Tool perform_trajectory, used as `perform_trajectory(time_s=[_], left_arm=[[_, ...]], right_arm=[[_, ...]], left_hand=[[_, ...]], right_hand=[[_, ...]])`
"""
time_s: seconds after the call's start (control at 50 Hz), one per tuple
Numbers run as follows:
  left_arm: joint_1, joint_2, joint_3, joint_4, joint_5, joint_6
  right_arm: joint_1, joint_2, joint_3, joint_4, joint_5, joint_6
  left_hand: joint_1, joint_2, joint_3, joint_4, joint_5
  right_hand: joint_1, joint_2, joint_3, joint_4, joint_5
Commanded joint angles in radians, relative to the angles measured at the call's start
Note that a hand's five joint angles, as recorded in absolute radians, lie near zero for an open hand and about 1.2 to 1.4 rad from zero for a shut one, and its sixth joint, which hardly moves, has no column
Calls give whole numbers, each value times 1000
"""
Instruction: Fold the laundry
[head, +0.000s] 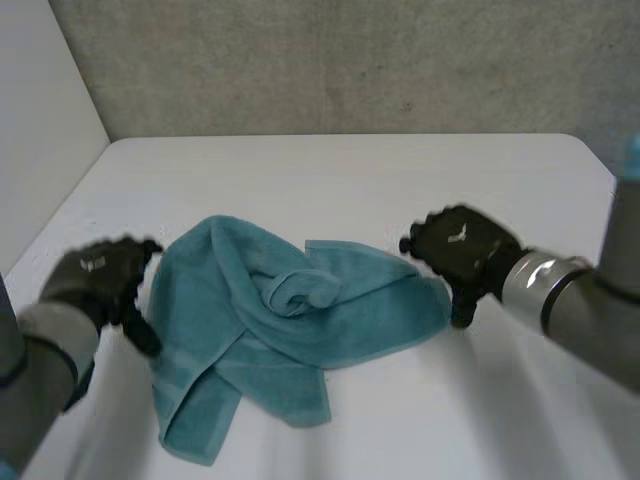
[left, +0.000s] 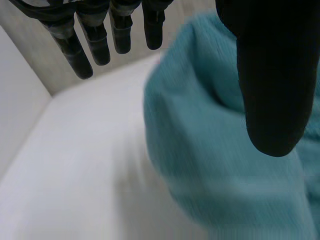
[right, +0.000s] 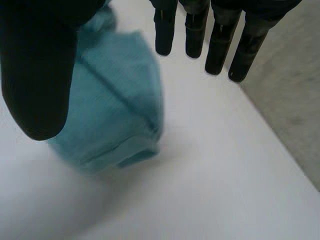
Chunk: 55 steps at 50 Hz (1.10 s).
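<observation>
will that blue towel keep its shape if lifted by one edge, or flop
Probably flops: the towel lies crumpled, bunched in its middle. Its fuzzy pile likely grips rather than slips. Pushed, it would probably wrinkle, not slide.

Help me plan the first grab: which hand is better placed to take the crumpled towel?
Probably right: the right hand hangs open with a hemmed corner of the teal towel by its thumb; the left hand, also open, faces a rounded edge.
</observation>
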<state>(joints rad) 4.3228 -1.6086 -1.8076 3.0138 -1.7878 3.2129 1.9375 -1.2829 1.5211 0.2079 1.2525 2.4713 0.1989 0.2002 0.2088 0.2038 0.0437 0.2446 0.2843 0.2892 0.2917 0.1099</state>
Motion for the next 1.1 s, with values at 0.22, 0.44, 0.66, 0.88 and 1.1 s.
perform_trajectory(time_s=[0.22,0.44,0.66,0.88,1.1], left_arm=[[-9,-160,-145,181,-145,-4],[-21,-229,-134,189,-143,-5],[-63,-228,-122,180,-113,-80],[-101,-234,-89,177,-58,-116],[-117,-307,-44,177,-36,-114]], right_arm=[[0,211,234,-539,-44,-219],[-6,274,203,-656,-47,-250],[-12,258,159,-733,70,-120],[-11,267,113,-696,289,-97],[-35,237,99,-644,292,-94]], left_hand=[[38,37,28,33,19],[59,57,49,54,39],[182,181,172,177,163],[153,151,143,148,133],[158,157,149,153,139]], right_hand=[[298,259,254,251,259],[1151,1111,1106,1104,1111],[1152,1112,1107,1105,1112],[1152,1112,1107,1105,1112],[1152,1112,1107,1105,1112]])
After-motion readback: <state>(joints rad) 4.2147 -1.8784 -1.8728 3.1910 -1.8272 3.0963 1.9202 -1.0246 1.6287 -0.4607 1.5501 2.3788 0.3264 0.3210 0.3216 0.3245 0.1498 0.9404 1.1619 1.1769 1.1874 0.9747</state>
